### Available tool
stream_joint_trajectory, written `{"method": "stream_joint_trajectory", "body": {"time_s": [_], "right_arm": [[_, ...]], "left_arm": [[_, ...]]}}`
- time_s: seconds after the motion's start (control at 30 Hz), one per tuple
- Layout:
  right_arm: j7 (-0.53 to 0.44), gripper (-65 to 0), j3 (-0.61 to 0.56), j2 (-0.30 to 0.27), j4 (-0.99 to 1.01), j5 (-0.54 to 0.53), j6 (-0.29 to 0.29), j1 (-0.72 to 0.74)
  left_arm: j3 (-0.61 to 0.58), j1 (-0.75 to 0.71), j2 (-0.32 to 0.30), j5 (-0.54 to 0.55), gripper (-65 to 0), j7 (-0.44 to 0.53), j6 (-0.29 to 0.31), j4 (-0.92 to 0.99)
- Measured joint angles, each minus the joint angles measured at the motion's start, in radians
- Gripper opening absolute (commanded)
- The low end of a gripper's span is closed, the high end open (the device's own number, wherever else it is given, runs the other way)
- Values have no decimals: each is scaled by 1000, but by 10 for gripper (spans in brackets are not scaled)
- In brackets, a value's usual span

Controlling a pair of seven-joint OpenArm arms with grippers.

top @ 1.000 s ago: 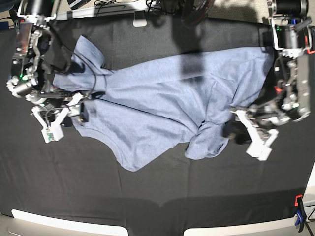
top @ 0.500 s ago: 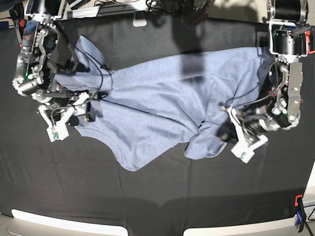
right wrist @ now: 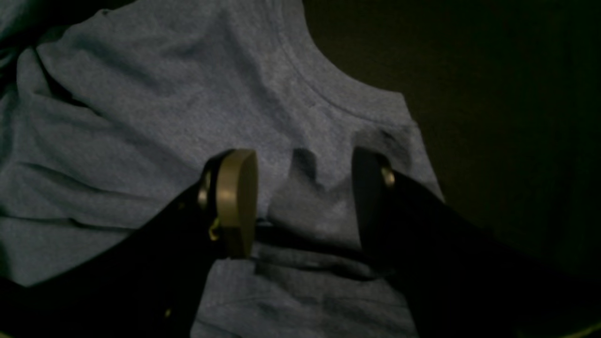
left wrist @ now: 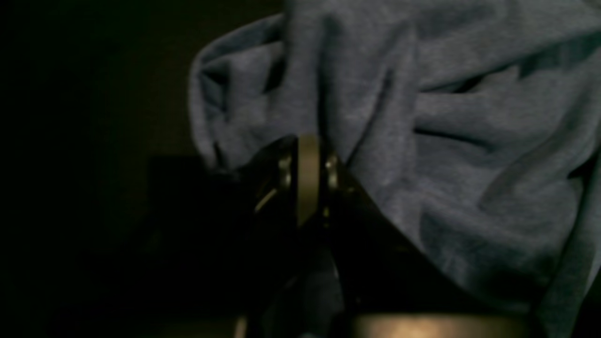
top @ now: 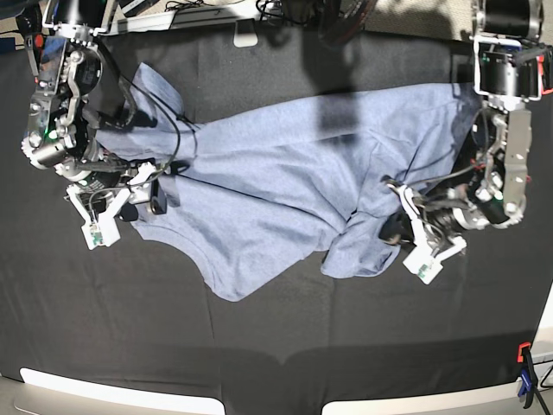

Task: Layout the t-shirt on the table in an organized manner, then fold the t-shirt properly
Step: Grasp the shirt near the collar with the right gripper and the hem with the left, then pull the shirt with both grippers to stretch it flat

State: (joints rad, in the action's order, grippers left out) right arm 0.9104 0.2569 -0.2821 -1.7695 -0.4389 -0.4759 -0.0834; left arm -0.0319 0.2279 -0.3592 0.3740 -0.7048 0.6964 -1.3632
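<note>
Shirt (top: 285,199) not yet laid out: sprawled crookedly across the middle of the black worktop (top: 285,346), one sleeve (top: 155,86) flung toward the far corner, another bunched into a lump (top: 359,251) near the left arm. No fold begun. Still to do: spreading flat, squaring hem and sleeves, then all the folding. By that reckoning, early in the layout stage.

Left pincer (left wrist: 307,155) clenched at the bunched sleeve's edge; jaws pressed together in the wrist view, cloth draped right against them, though whether any fabric is actually pinched between cannot be told. Right pincer (right wrist: 300,188) released, jaws spread wide and straddling a small raised pucker of cloth just below the neckline (right wrist: 328,94), poised over it rather than gripping.

Looks soft and heathered blue-grey, plain, heavily creased. Deep ridges around the lump, shallower wrinkles near the collar. Ribbed neck seam plain to see in the right wrist view. Lower edge curling toward the near side of the worktop.
</note>
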Motion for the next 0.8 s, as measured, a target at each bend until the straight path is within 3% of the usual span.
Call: {"method": "stream_joint_trajectory", "body": {"time_s": [0.07,0.17,0.33,0.4,0.5,0.67,0.8], "right_arm": [[0,-336,0,0,0,0,0,0],[0,-336,0,0,0,0,0,0],[12,-336,0,0,0,-1,0,0],[12,-336,0,0,0,0,0,0],[8,-336,0,0,0,0,0,0],[8,-337,0,0,0,1,0,0],[8,-337,0,0,0,1,0,0]], "left_arm": [[0,12,-2,-4,-393,6,-1,0],[0,17,3,-57,-382,139,-14,0],[0,16,24,-88,-384,185,-14,130],[0,11,23,-92,-425,181,-6,157],[0,16,18,-87,-650,174,-5,157],[-2,47,-45,-107,-650,172,0,119],[-1,131,-119,-267,-650,182,-177,103]]}}
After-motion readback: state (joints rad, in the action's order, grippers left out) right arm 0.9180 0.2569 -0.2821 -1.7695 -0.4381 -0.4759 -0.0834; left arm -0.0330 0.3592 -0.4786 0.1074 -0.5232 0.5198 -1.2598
